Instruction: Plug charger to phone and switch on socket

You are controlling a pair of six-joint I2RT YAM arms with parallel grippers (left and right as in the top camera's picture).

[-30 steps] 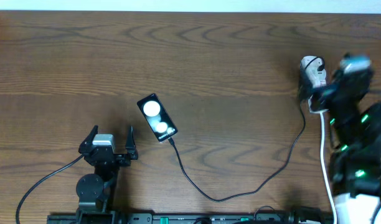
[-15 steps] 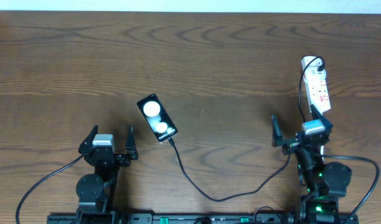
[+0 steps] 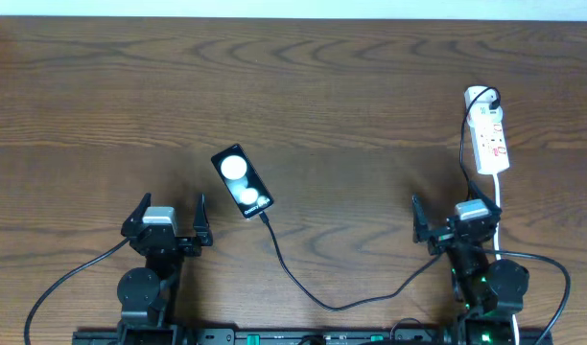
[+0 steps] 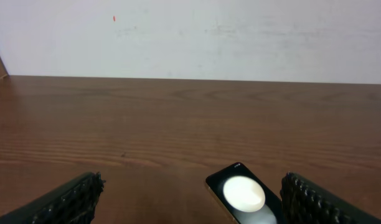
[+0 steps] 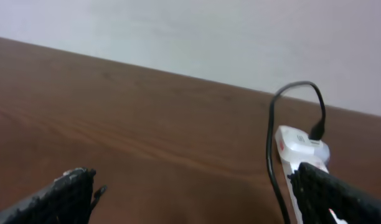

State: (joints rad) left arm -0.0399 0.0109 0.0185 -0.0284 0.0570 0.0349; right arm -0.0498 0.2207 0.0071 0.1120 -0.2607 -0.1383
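Where your left gripper (image 3: 169, 218) sits: lower left of the overhead view, jaws wide and holding nothing, just below and left of the phone.
Phone (image 3: 243, 181): left of centre, flat on the table (image 3: 322, 77), screen up and lying at a slant. Do not touch it.
Charger (image 3: 332, 305): its tip touches the phone's lower end and looks seated, though it is too small to confirm. The cable sags to the bottom edge, then climbs right to the socket's top end.
Right gripper (image 3: 454, 222): lower right, jaws wide and empty, just below the socket.
Socket (image 3: 491, 134): upper right. You cannot tell whether its switch (image 3: 492, 142) is on.
Your step: bring the right gripper back to rest. Keep off the cable along the socket's left side, so you neither shove the socket nor tug the plug.
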